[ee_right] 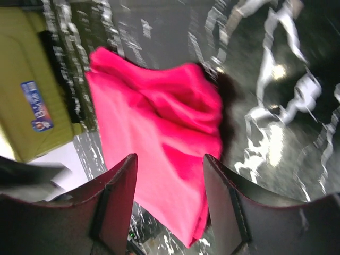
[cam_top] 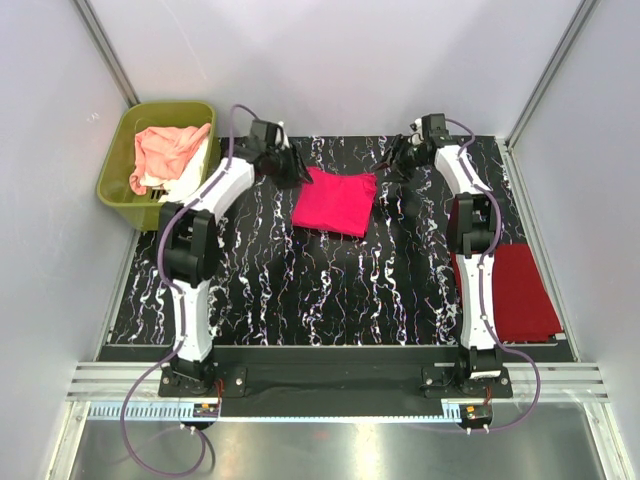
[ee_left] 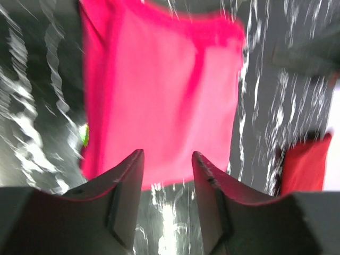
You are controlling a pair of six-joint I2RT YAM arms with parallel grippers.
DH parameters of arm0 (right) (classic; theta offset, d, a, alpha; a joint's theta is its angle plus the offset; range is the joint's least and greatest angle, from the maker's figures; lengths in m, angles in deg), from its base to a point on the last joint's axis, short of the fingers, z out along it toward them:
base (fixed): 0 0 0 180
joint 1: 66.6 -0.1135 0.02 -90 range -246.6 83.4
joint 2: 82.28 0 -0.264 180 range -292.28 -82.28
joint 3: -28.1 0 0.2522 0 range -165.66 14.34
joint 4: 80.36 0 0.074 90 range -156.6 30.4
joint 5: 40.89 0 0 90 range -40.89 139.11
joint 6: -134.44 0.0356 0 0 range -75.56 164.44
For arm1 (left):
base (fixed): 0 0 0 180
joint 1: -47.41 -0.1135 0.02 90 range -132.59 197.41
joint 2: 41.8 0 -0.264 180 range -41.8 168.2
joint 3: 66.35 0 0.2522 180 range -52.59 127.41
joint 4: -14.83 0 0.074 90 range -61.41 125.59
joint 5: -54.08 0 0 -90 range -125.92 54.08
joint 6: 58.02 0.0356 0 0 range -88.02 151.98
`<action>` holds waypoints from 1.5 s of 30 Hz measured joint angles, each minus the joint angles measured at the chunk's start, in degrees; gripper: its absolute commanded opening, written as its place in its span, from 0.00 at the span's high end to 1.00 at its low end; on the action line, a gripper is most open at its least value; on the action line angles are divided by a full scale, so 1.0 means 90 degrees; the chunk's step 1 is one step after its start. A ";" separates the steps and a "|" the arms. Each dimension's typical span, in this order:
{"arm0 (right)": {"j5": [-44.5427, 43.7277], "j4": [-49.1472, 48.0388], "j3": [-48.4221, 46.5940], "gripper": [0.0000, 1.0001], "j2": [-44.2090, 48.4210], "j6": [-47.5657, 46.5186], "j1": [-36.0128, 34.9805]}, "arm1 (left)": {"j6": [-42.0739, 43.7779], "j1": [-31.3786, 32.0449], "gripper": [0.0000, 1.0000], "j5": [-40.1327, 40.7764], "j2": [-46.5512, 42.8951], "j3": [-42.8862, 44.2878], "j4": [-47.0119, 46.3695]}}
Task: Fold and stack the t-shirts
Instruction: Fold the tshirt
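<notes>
The folded hot pink shirt [cam_top: 335, 203] lies on the bench [cam_top: 300, 290] towards its far side, directly between the two grippers. The left gripper [cam_top: 293, 168] sits just beside its far left corner and the right gripper [cam_top: 398, 162] just beside its far right corner, so the far edge runs from one to the other. Both grippers have their fingers apart and hold nothing. The dark red shirt [cam_top: 525, 290] lies folded well apart, by the right arm, which probably makes that arm the better one for stacking. A peach shirt [cam_top: 165, 148] and a white shirt [cam_top: 185, 182] wait in the green tub [cam_top: 118, 170].
</notes>
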 measured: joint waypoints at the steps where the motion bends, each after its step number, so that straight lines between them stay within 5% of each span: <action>1: 0.0044 -0.0112 -0.0032 0.41 -0.0017 -0.0005 -0.0007 | 0.0049 0.0121 0.55 -0.0012 -0.0141 -0.0260 -0.0007; 11: 0.0141 -0.1360 -0.0760 0.43 -0.0731 0.0386 -0.0029 | 0.0117 0.1001 0.54 -0.0313 -0.2030 -0.2591 0.0100; 20: 0.0168 -0.1435 -0.0491 0.50 -0.1047 0.0427 -0.0080 | 0.0036 0.0967 0.53 -0.0318 -0.3920 -0.3308 0.0367; 23: 0.0211 -0.1608 -0.0185 0.55 -0.0920 0.0403 -0.0085 | 0.0017 0.0967 0.53 -0.0313 -0.4197 -0.3308 0.0510; 26: 0.0214 -0.1647 0.0219 0.72 -0.0724 0.0333 -0.0087 | 0.0019 0.0967 0.53 -0.0284 -0.4218 -0.3235 0.0724; 27: 0.0214 -0.1661 0.0410 0.84 -0.0639 0.0311 -0.0090 | 0.0017 0.0967 0.54 -0.0267 -0.4194 -0.3169 0.0855; 31: 0.0313 -0.1763 0.1129 1.00 -0.0318 0.0255 -0.0095 | 0.0029 0.0967 0.55 -0.0214 -0.4061 -0.2725 0.1243; 37: 0.0129 -0.1872 0.3106 1.00 0.0891 0.0058 -0.0117 | 0.0126 0.0957 0.58 -0.0097 -0.3874 -0.1999 0.1547; 43: -0.0260 -0.1953 0.6292 1.00 0.3109 0.0002 -0.0423 | 0.0219 0.0928 0.58 -0.0073 -0.3677 -0.1904 0.1749; 45: -0.0304 -0.2013 0.7380 0.93 0.3944 0.0053 -0.0852 | 0.0219 0.0930 0.57 -0.0078 -0.3504 -0.1899 0.1790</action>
